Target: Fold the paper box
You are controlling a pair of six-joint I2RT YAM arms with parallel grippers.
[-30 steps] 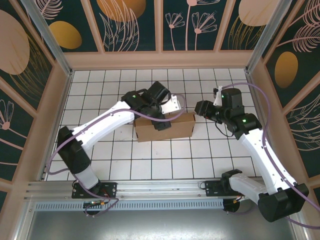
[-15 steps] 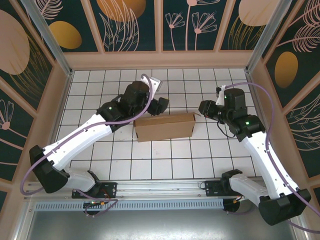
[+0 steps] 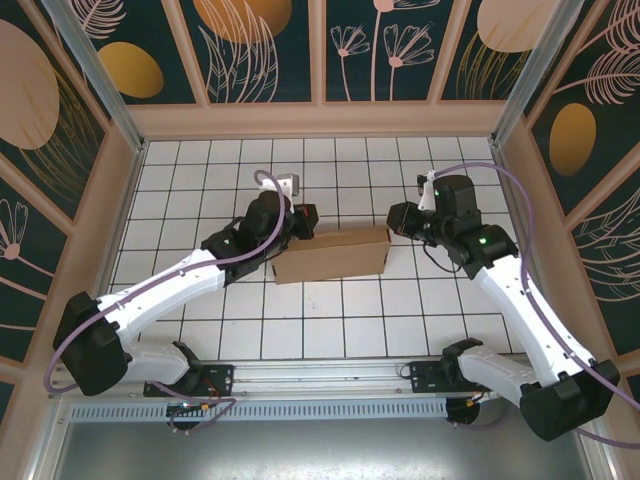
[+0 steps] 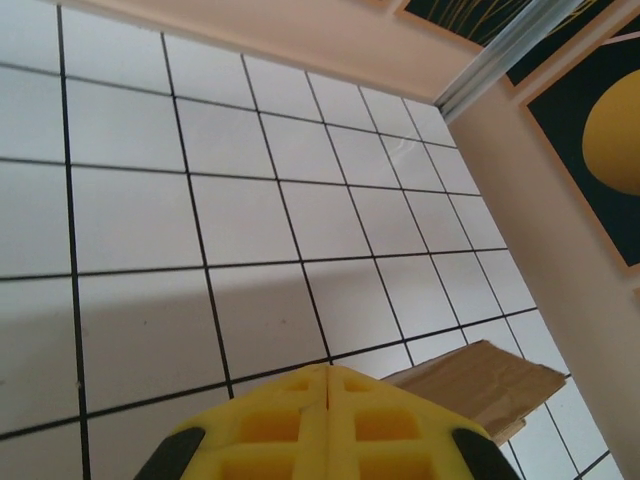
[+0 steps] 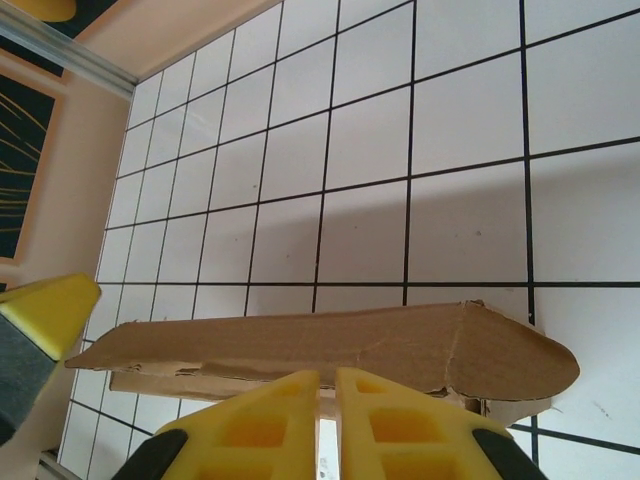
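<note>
The left arm [image 3: 170, 285] is still close to the paper box [image 3: 335, 255], which sits on the bench [image 3: 200, 190] between both arms. Left wrist: left hand [image 4: 328, 375] clamped together, empty, box corner beside it. Right wrist: right hand [image 5: 327, 385] all but closed, just before the box's flap.

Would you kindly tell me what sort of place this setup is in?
Probably a lab test cell for robots rather than a home: a left arm and right arm bolted to an aluminium rail, a white tiled floor, and patterned panels walling it in.
</note>
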